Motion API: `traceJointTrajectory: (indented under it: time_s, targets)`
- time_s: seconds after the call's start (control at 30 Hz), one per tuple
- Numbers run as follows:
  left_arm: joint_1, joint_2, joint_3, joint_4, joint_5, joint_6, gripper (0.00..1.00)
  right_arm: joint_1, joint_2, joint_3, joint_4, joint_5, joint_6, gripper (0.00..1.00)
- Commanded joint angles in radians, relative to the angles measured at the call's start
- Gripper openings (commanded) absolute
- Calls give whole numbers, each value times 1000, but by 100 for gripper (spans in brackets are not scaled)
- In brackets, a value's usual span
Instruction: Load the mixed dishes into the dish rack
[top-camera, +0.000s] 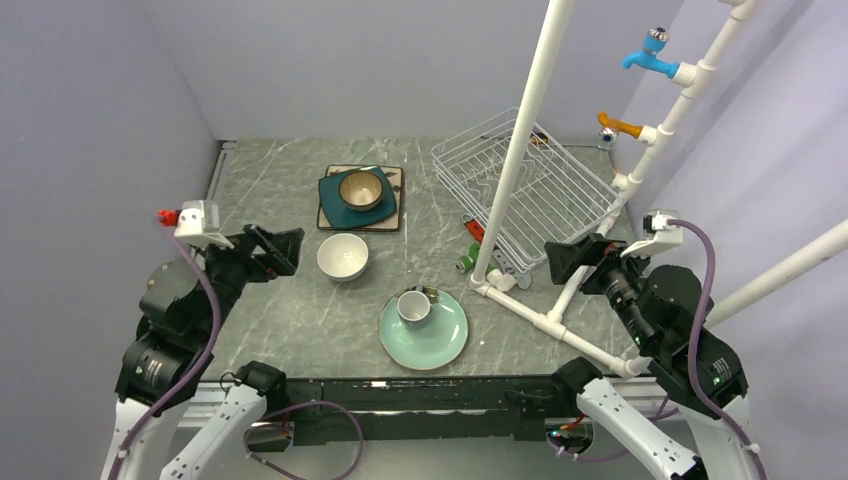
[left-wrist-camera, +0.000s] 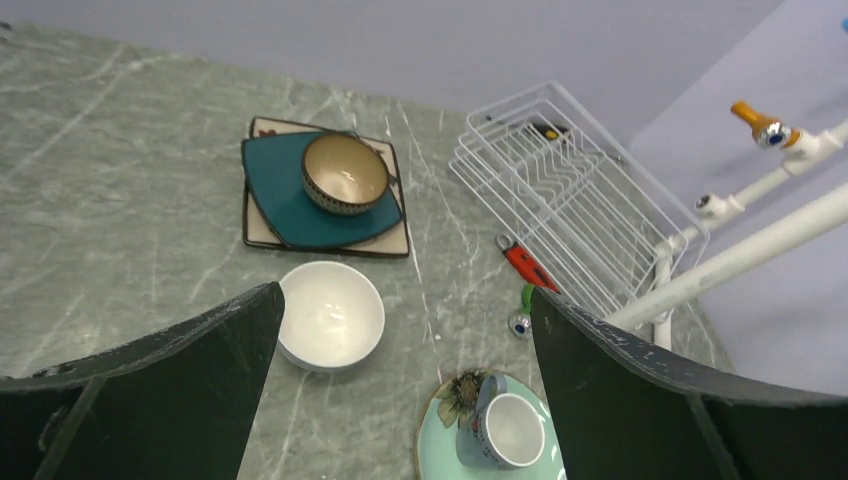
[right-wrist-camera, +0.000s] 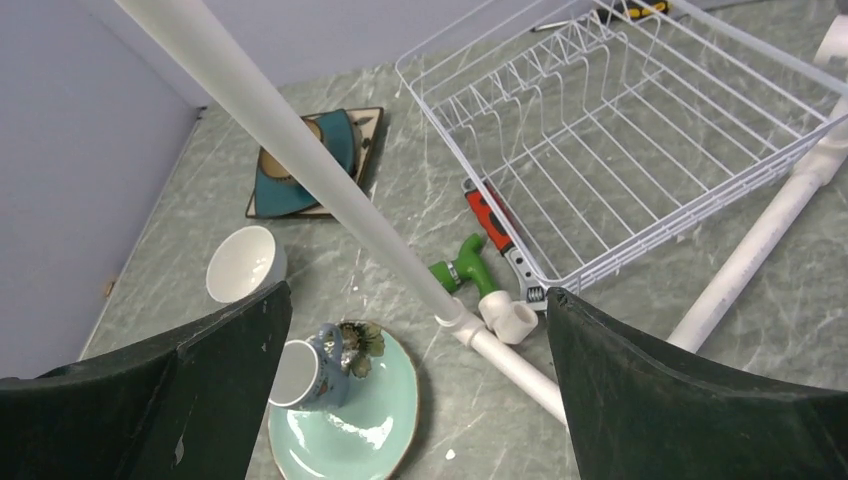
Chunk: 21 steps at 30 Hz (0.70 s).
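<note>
dish rack (top-camera: 572, 192) on marbled tabletop (top-camera: 300, 330), lavender walls (top-camera: 350, 60)

Three plates (left-wrist-camera: 285, 195) (left-wrist-camera: 267, 129) (left-wrist-camera: 440, 442), two bowls (left-wrist-camera: 330, 315) (left-wrist-camera: 345, 172), one mug (left-wrist-camera: 505, 430).

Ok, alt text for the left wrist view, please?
Open left tool frames a white bowl. Behind it, a brown bowl on a teal plate atop a cream plate; nearer, a mug on a mint plate; right, the dish rack without dishes.
</note>
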Motion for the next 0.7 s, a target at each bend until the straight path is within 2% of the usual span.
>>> traceJointTrajectory:
  time_s: [0.0, 0.17, 0.5, 0.67]
  targets:
    - [-3, 47, -18, -10, 105, -19, 99, -2, 29, -21, -11, -26, 28, 100]
    - [-3, 81, -98, 18, 203, -30, 99, -4, 145, -31, -93, -37, 42, 100]
    - [-3, 174, -248, 95, 412, -90, 99, -3, 279, -158, -134, -72, 143, 100]
    - [-16, 205, -365, 208, 526, -155, 99, -3, 322, -192, -156, -51, 216, 100]
